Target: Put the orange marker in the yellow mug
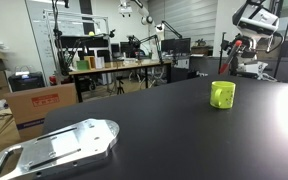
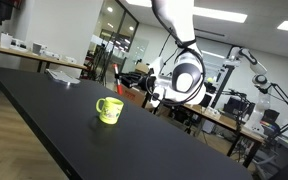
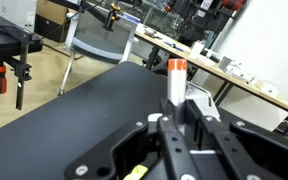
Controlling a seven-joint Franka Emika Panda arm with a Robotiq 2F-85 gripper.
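Half of the job is looking done, as far as these views are showing. The marker is already in the grasp, and the delivery is what is remaining. In the wrist view the end effector (image 3: pixel 180 118) is clamping the orange marker (image 3: pixel 176 78). Its fingers are pinching narrow around the lower shaft, and the orange end is sticking out beyond them. The marker is hanging clear of the desk (image 3: pixel 44 130) and is touching nothing but the fingers.

The yellow mug (image 1: pixel 222 95) is standing upright toward the far edge of the desk in an exterior view. Nothing is poking out of its mouth. It is sitting well apart from the metal plate (image 1: pixel 59 150), which is lying at the near corner. In an exterior view the arm (image 2: pixel 174 20) is reaching down from above. Its wrist is hovering raised over the desk level and off to one side of the mug, so I am judging that it is not yet lined up over the opening.

The remaining steps, as I am reading it, are these:
- carrying the marker across until it is sitting above the mug's mouth
- lowering it so one end is going inside the rim
- opening the fingers

The mug's mouth is giving the slim marker plenty of room. The mug is also looking light, so a sideways knock against its rim is the thing I am watching for.
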